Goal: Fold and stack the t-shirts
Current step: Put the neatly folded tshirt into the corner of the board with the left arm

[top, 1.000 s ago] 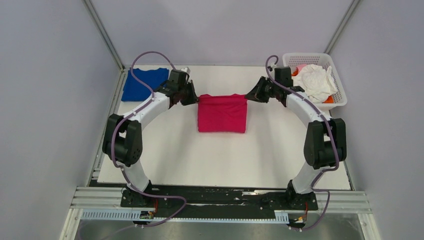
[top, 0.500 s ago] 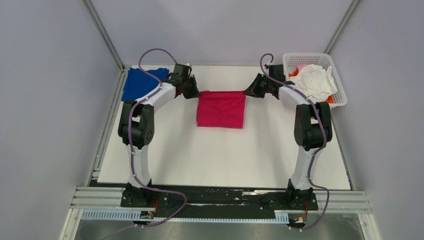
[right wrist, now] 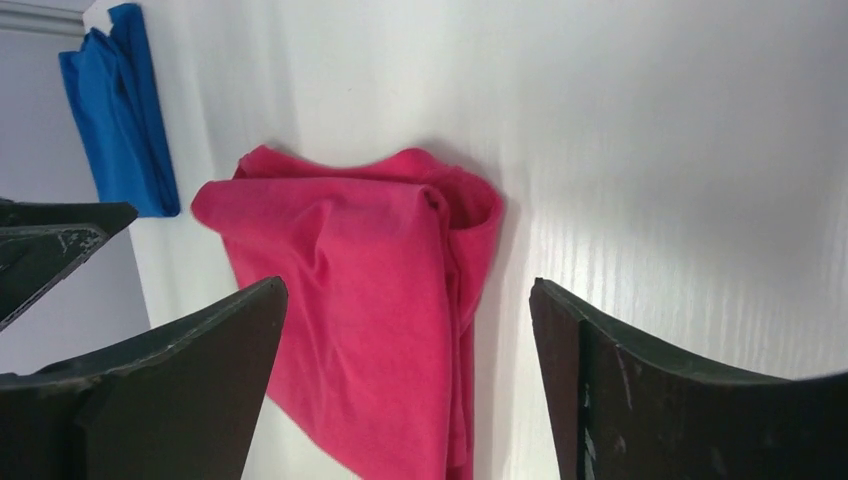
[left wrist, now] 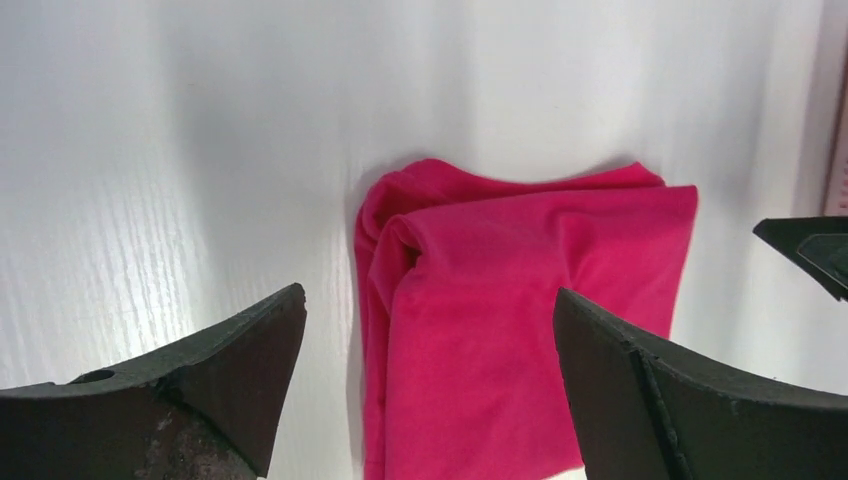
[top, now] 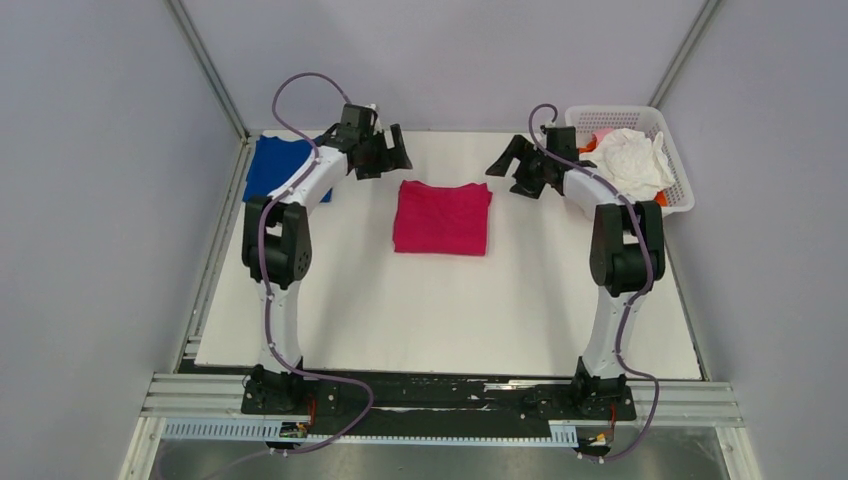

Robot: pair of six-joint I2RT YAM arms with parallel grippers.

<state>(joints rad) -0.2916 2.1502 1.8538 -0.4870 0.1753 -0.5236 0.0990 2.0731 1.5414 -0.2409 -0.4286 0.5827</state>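
Observation:
A folded magenta-pink t-shirt [top: 442, 217] lies flat at the table's far middle, also seen in the left wrist view [left wrist: 520, 300] and the right wrist view [right wrist: 370, 300]. My left gripper [top: 388, 160] hovers just beyond its far left corner, open and holding nothing [left wrist: 430, 310]. My right gripper [top: 510, 172] hovers off its far right corner, also open and holding nothing [right wrist: 408, 295]. A folded royal blue t-shirt [top: 275, 165] lies at the far left [right wrist: 120, 120]. A crumpled white t-shirt [top: 630, 160] sits in the basket with pale pink [top: 603, 133] and orange [top: 657, 199] cloth.
The white lattice basket [top: 680, 190] stands at the far right corner of the white table [top: 440, 320]. Grey walls close in the left, right and far sides. The opposite gripper's finger shows at the edge of each wrist view.
Both grippers were shut on the magenta shirt's far corners. They have opened, let go and drawn back from it. The shirt now lies loose on the table.

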